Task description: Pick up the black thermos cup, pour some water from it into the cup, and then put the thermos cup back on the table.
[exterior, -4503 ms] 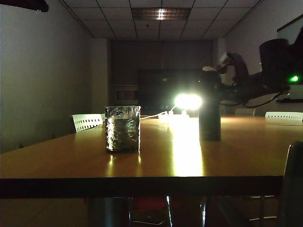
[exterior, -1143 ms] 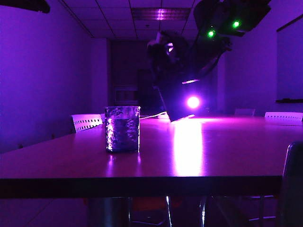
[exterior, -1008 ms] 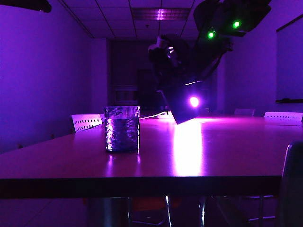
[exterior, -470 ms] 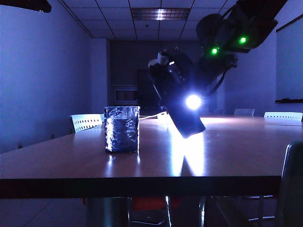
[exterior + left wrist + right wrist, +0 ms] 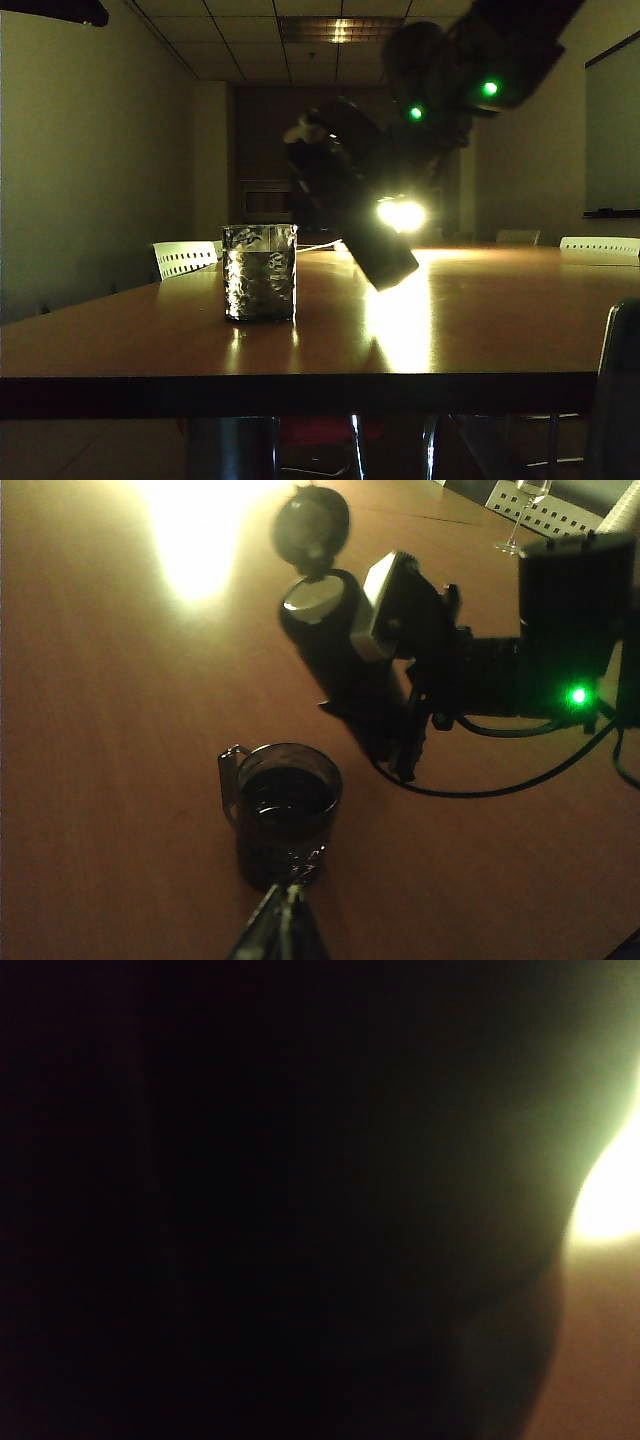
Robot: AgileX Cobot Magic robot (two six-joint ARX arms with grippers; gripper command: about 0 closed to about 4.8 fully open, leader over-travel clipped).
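Holding the black thermos cup in my right gripper, I am carrying it above the table, tilted so its pale top with the flip lid hanging open leans left toward the cup while its base points down and to the right. I judge the tilt and the height are there to bring the spout over the cup's rim for pouring; as far as I can tell the thermos is lying to the right of the cup and higher, not yet directly above it, and I am seeing no stream of water. The jaws are clamped across the thermos body a little below the lid, spread about as wide as the cylinder itself. My left gripper is waiting high up, on the near side of the cup, its fingers pressed together with nothing between them, probably kept out of the pouring path. The cup is standing upright on the table, left of centre, with dark liquid showing in it. Much is hard to read: a strong lamp behind the thermos is glaring and leaving the arm as a blurred silhouette, so the exact contact of the fingers is unclear in the outside view. My right wrist view is nearly all black, presumably filled by the thermos body, with only a bright patch at one edge.
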